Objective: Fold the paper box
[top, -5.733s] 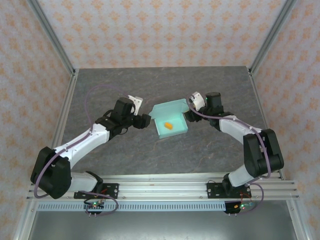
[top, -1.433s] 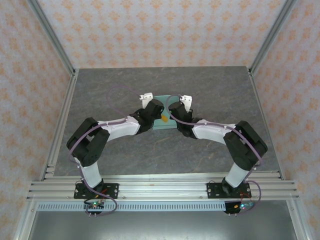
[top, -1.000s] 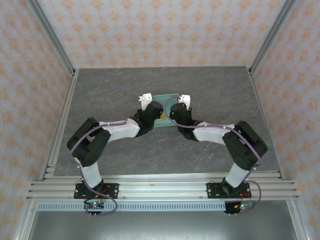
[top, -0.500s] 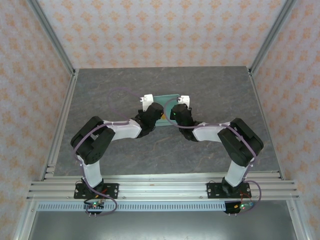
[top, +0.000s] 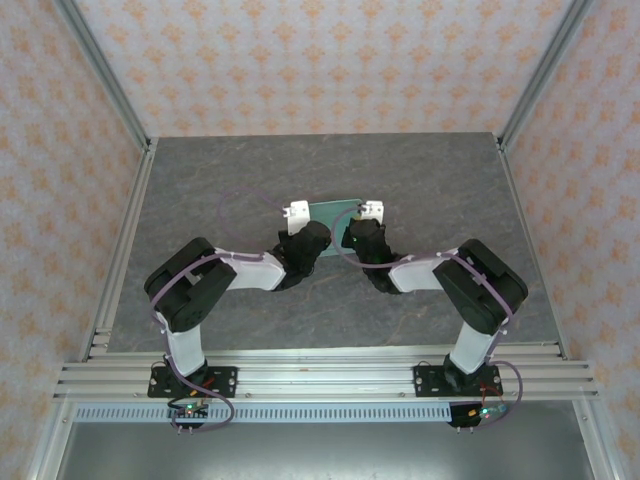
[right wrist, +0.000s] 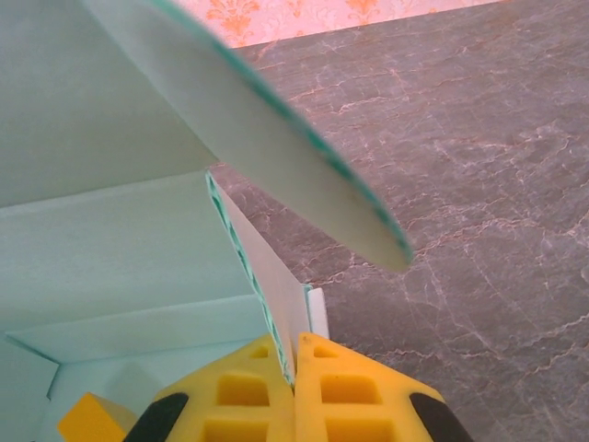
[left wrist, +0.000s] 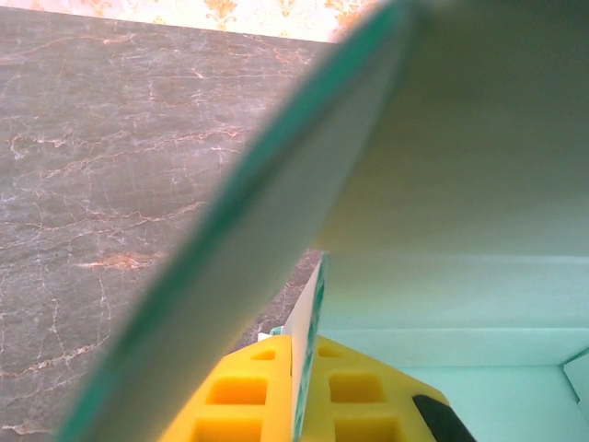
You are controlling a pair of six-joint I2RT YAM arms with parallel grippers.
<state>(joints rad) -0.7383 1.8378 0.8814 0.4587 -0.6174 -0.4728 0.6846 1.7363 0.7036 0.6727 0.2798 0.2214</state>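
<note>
Clamped shut on opposite side walls of the paper box (top: 335, 209) with left gripper (left wrist: 294, 396) and right gripper (right wrist: 293, 387); best moved evenly, easing the lid flap (right wrist: 276, 138) down without creasing.

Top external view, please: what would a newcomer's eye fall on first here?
The mint-teal paper box sits mid-way across the grey table. The left gripper and right gripper each pinch a side wall between yellow pads, the lid flap curving overhead. A small orange block lies inside.
</note>
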